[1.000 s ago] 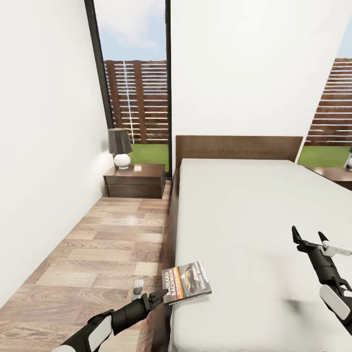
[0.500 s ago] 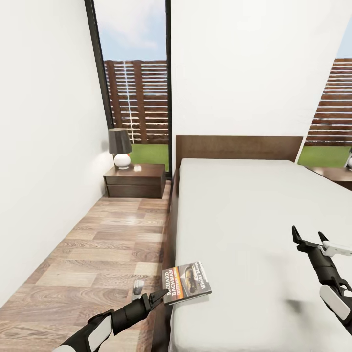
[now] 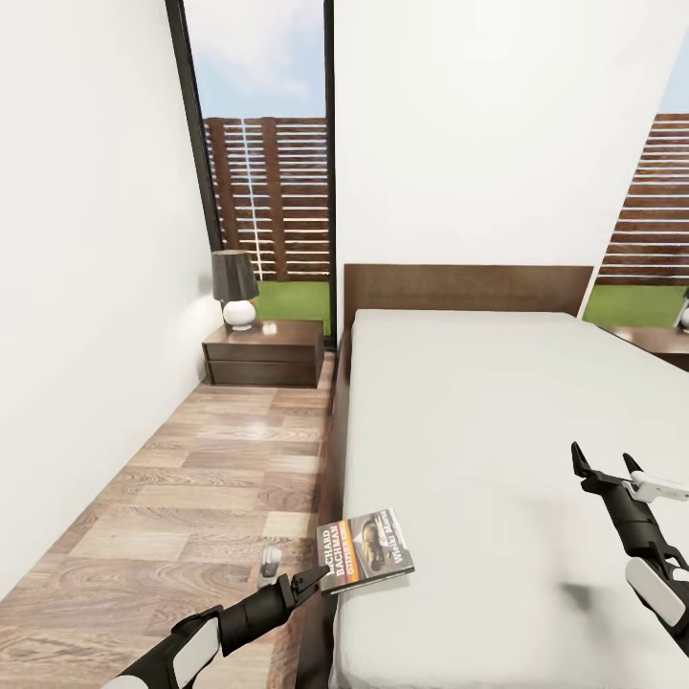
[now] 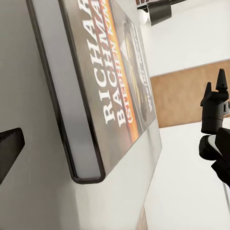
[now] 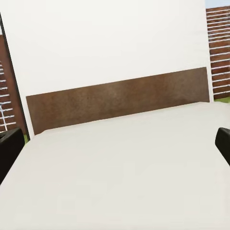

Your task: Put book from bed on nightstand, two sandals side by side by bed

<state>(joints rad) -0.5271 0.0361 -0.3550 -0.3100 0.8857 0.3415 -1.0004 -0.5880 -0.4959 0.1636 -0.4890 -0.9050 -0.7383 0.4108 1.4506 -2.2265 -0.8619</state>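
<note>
At the near left corner of the bed [image 3: 498,421], the book [image 3: 366,550] lies flat on the mattress with its cover up, just beside the edge, and the left gripper [image 3: 314,580] sits low at that corner with its tips touching or nearly touching the book's lower edge; whether its jaws are spread or closed on the book I cannot tell from either view of it. The step in hand looks like the pickup: one finger should slide under the page edge while the other comes over the cover, biting deep enough that the thick hardcover does not pivot or droop. The right gripper [image 3: 605,464] hovers over the mattress with fingers spread, holding nothing. The nightstand [image 3: 266,353] with its lamp [image 3: 234,288] stands well apart by the headboard, so a firm grip matters for the carry
</note>
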